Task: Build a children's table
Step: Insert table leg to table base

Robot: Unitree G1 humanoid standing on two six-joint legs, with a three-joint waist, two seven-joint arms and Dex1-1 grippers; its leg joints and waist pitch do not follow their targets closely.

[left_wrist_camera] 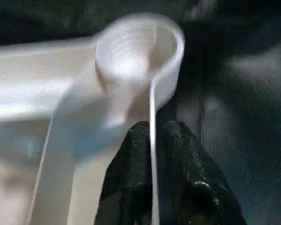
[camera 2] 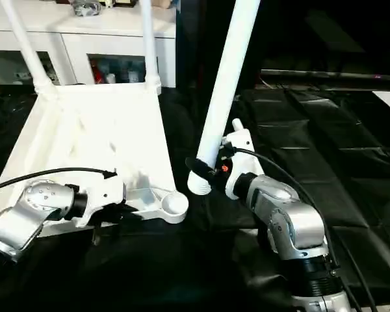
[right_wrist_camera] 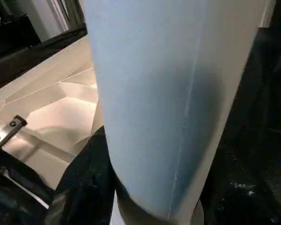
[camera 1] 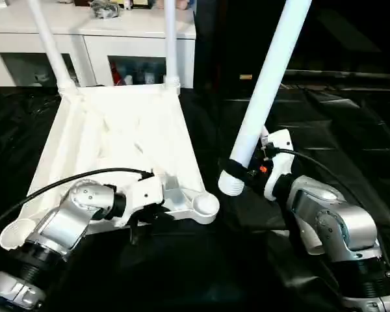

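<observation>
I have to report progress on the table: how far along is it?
Done: two legs stand in the far sockets of the upturned tabletop. In hand: the right gripper holds a third leg tilted beside the near socket; the left gripper loosely straddles the rim there. Left: seating this leg, then a fourth.

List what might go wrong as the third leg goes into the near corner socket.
1. The leg in the right end effector is tilted and beside the empty socket, so it may jam or miss it.
2. The left end effector just loosely straddles the tabletop's thin rim; a push could slip it and shift the tabletop.
</observation>
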